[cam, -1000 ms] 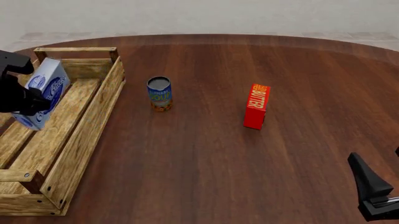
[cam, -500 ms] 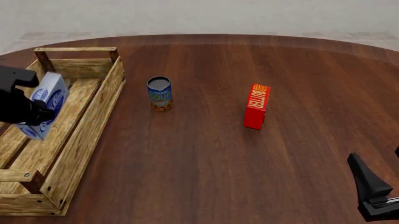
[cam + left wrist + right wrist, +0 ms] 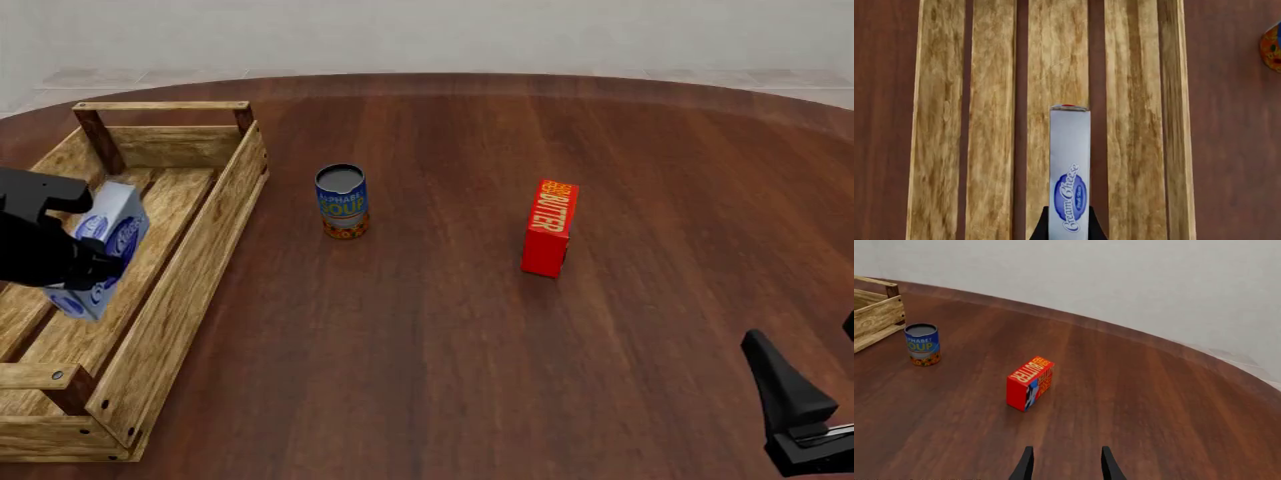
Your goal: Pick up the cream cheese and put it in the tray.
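My left gripper is shut on the cream cheese, a white box with a blue oval logo, and holds it upright and tilted over the tray, low between the crate's walls. In the left wrist view the cream cheese stands edge-on between my fingers, above the tray's slats. I cannot tell whether the box touches the slats. My right gripper is open and empty, low at the front right of the table, and it also shows in the front view.
A blue soup can stands just right of the tray. A red butter box stands on edge in the middle of the table. Both show in the right wrist view, the can and the butter box.
My left gripper has lowered the cream cheese into the tray and moved it slightly toward the near end. The right arm has not moved.
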You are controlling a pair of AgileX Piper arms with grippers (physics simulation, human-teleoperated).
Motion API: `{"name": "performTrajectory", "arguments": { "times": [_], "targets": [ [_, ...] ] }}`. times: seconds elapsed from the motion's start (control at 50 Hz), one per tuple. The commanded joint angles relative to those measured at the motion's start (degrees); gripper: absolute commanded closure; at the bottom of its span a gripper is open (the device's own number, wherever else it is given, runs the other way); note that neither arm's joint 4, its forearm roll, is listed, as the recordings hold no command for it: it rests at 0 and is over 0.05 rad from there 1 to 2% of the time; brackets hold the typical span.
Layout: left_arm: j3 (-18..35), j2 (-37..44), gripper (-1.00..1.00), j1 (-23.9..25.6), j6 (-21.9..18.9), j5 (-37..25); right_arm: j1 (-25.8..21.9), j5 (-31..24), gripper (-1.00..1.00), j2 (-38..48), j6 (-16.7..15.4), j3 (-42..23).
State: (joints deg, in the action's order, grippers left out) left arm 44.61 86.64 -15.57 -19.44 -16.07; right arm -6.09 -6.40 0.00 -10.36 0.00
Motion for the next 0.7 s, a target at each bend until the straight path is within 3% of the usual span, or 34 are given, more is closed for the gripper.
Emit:
{"name": "performTrajectory", "arguments": {
  "times": [0.02,0.68,0.7],
  "targets": [
    [-0.3,2.0,1.0,-1.1,-1.0,1.7,-0.2,-0.2,-1.0,0.0,-0.3,0.0],
    [-3.7,-1.2,1.0,-0.7,-1.7,0.8,-0.1,-0.3,-1.0,0.0,-0.3,0.0],
    [-3.6,-1.5,-1.0,-0.5,-1.2,0.6,-0.1,-0.3,-1.0,0.0,-0.3,0.0]
  ]
}}
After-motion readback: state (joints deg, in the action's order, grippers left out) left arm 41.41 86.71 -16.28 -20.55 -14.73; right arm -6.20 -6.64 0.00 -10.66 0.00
